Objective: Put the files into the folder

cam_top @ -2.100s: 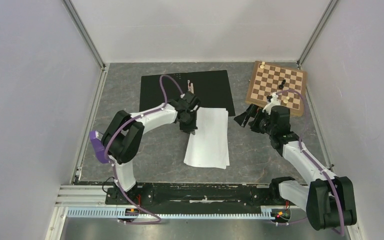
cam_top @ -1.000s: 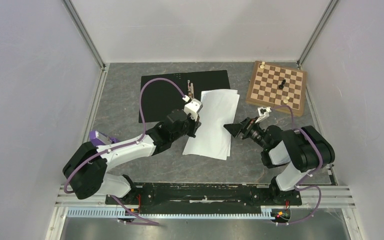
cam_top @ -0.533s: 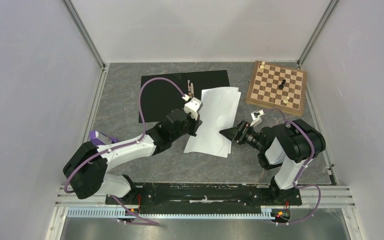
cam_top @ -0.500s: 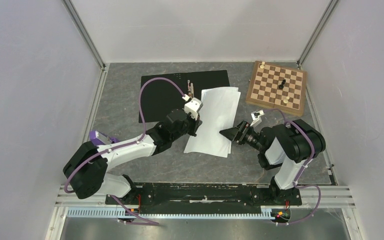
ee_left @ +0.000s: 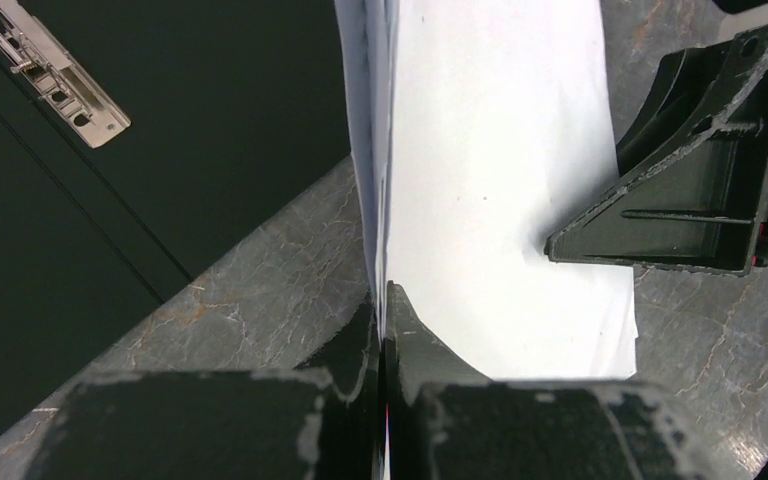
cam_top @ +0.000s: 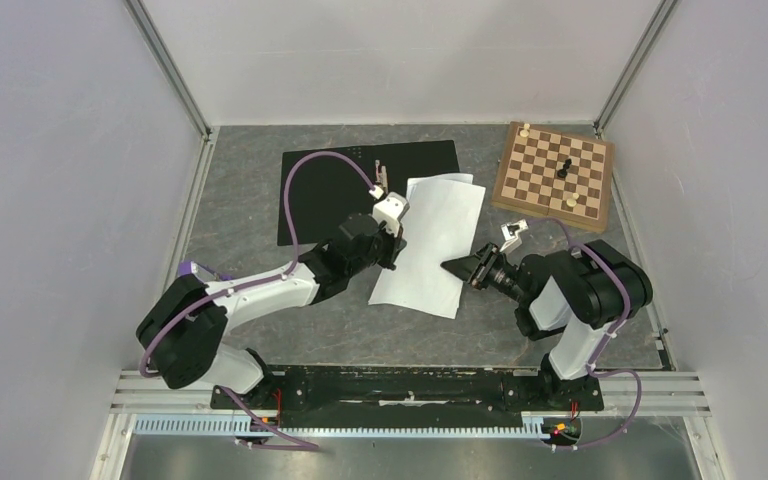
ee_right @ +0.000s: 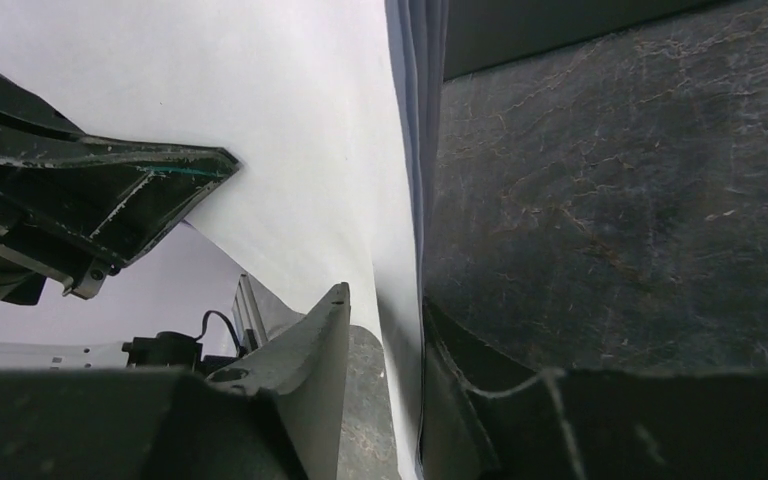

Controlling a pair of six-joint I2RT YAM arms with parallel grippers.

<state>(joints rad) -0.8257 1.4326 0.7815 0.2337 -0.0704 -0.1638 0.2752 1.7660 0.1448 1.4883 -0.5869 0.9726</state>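
The files (cam_top: 430, 240) slid up the desk (cam_top: 500, 335) until their far end overlapped the folder (cam_top: 335, 190), drawn by the left claw (cam_top: 393, 243) pinching their left edge. The right claw (cam_top: 450, 266) pulled back from the chessboard (cam_top: 554, 175) and straddled their right edge.

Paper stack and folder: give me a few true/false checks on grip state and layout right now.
1. The left end effector is shut on the edge of the paper sheets. True.
2. The folder lies closed, teal cover up. False: it lies open, black inner faces up, with its metal clip showing.
3. The right end effector is clamped tight on the sheets. False: its fingers are apart, with the sheets' edge between them.
4. The sheets' far end overlaps the folder. True.
5. The chessboard is bare. False: a few pieces stand on it.
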